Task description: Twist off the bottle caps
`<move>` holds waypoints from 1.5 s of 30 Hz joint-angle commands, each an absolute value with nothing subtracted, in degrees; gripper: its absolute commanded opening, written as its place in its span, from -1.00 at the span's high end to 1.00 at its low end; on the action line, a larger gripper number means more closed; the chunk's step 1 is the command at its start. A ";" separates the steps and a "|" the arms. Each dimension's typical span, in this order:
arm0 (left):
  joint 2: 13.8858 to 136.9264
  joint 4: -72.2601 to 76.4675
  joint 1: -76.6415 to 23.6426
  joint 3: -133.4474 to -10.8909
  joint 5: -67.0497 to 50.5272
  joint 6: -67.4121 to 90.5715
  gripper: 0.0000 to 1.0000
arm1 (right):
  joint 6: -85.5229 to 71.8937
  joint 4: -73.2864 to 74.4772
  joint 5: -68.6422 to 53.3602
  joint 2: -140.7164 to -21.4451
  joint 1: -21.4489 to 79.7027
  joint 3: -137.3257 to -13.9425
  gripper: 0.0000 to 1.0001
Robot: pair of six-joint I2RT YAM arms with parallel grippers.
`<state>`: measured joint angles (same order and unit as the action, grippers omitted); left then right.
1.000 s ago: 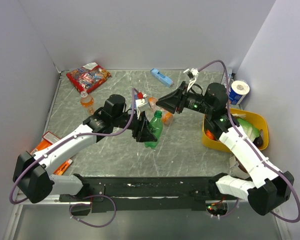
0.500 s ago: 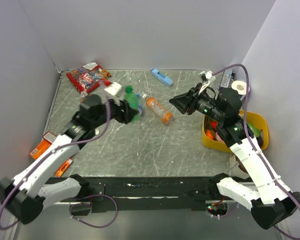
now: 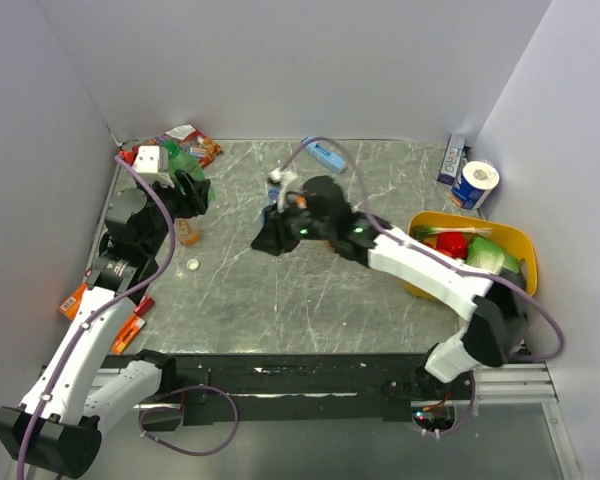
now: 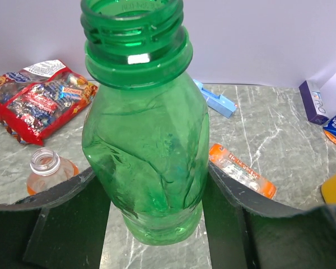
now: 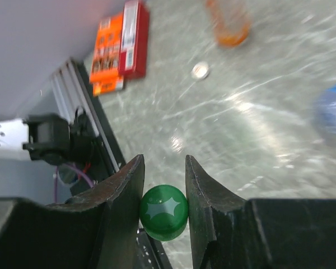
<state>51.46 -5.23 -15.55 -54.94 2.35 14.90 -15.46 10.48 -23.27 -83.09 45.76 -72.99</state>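
Note:
My left gripper (image 3: 188,186) (image 4: 154,202) is shut on the green bottle (image 4: 145,151) (image 3: 184,159), held upright at the back left with its neck open and no cap on it. My right gripper (image 3: 272,238) (image 5: 163,185) hangs over the table's middle, shut on the green cap (image 5: 164,212). An orange bottle (image 3: 188,232) (image 4: 45,168) stands uncapped just in front of the left gripper, a white cap (image 3: 192,265) (image 5: 200,70) lying near it. A second orange bottle (image 4: 241,171) (image 3: 299,199) lies on its side at mid table. A blurred blue shape (image 5: 333,112) shows right of my right gripper.
A red candy bag (image 4: 39,98) (image 3: 180,140) lies at the back left and a flat blue box (image 3: 325,155) (image 4: 215,98) at the back. A yellow bin (image 3: 515,240) of items stands at the right, with a paper roll behind. Orange packs (image 3: 130,325) (image 5: 120,45) lie at the near left.
My left arm has swung the green bottle from mid table to the back left. My right arm has come from the right side across to the middle, carrying the green cap.

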 commanded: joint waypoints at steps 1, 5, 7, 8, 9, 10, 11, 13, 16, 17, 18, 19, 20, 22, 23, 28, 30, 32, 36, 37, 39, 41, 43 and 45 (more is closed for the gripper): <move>50.62 -3.43 -15.29 -55.11 3.25 15.29 0.17 | -15.47 4.84 -20.05 -90.60 50.09 -78.30 0.77; 50.71 -3.25 -15.29 -55.11 2.11 15.55 0.17 | -16.96 -2.61 -14.97 -97.37 52.73 -78.05 0.80; 50.71 -3.08 -15.29 -55.02 1.50 15.64 0.17 | -17.14 -7.44 -12.67 -98.96 53.61 -76.82 0.78; 50.71 -3.16 -15.29 -55.02 1.32 15.64 0.16 | -17.31 -9.21 -9.70 -100.44 53.87 -76.29 0.78; 50.71 -2.99 -15.29 -55.02 1.14 15.73 0.16 | -17.31 -11.14 -8.71 -101.24 54.14 -75.77 0.78; 50.71 -2.99 -15.29 -55.02 1.06 15.73 0.16 | -17.49 -14.03 -7.48 -102.03 54.23 -74.98 0.75; 50.71 -2.90 -15.29 -55.02 0.97 15.73 0.16 | -17.49 -15.37 -5.47 -103.78 54.32 -74.88 0.74; 50.71 -2.99 -15.29 -55.02 1.05 15.73 0.16 | -16.97 -17.48 -3.88 -106.42 54.67 -74.97 0.70; 50.71 -2.99 -15.29 -55.02 1.23 15.64 0.17 | -16.26 -18.28 -0.54 -109.59 55.72 -76.20 0.69; 50.63 -2.99 -15.29 -55.02 1.23 15.56 0.17 | -16.00 -18.80 -0.18 -110.30 55.90 -76.29 0.68; 50.63 -2.90 -15.29 -55.02 1.32 15.56 0.17 | -15.82 -18.90 2.26 -110.91 56.33 -76.90 0.67; 50.71 -2.99 -15.29 -55.02 1.41 15.47 0.17 | -15.47 -18.98 3.33 -112.14 56.86 -77.17 0.67; 50.63 -3.08 -15.29 -55.11 1.49 15.56 0.17 | -15.56 -19.42 4.30 -112.58 57.04 -77.25 0.66; 50.63 -3.08 -15.21 -55.02 1.58 15.56 0.16 | -16.69 -20.30 7.02 -113.81 57.30 -77.17 0.67; 50.62 -3.08 -15.21 -55.11 1.67 15.64 0.16 | -16.96 -20.65 7.81 -113.99 57.65 -77.08 0.66; 50.45 -2.90 -15.12 -55.02 0.70 15.99 0.16 | -17.75 -20.75 12.29 -117.41 58.18 -79.01 0.63; 50.71 -2.81 -15.12 -55.02 0.44 16.08 0.16 | -18.28 -20.30 12.92 -118.47 58.18 -79.98 0.61; 50.71 -2.81 -15.03 -55.11 0.44 16.17 0.16 | -19.07 -19.34 13.62 -119.53 58.18 -80.42 0.60; 50.63 -2.81 -14.94 -55.02 -0.43 16.43 0.15 | -19.69 -19.60 14.33 -120.76 58.18 -80.68 0.59; 50.63 -2.64 -14.94 -55.11 -0.44 16.61 0.15 | -19.60 -19.25 14.67 -121.37 58.01 -81.12 0.58; 50.62 -2.64 -14.94 -55.11 -0.79 16.70 0.15 | -19.34 -18.81 15.12 -122.08 58.18 -81.82 0.53; 50.54 -2.64 -14.85 -55.02 -0.88 16.61 0.15 | -18.99 -18.11 14.86 -123.04 58.18 -82.44 0.50; 50.54 -2.64 -14.85 -55.02 -1.23 16.61 0.15 | -18.55 -17.14 14.59 -124.18 58.18 -84.11 0.46; 50.71 -2.72 -14.85 -55.19 -1.58 16.61 0.15 | -18.63 -15.82 14.59 -125.41 58.18 -85.51 0.44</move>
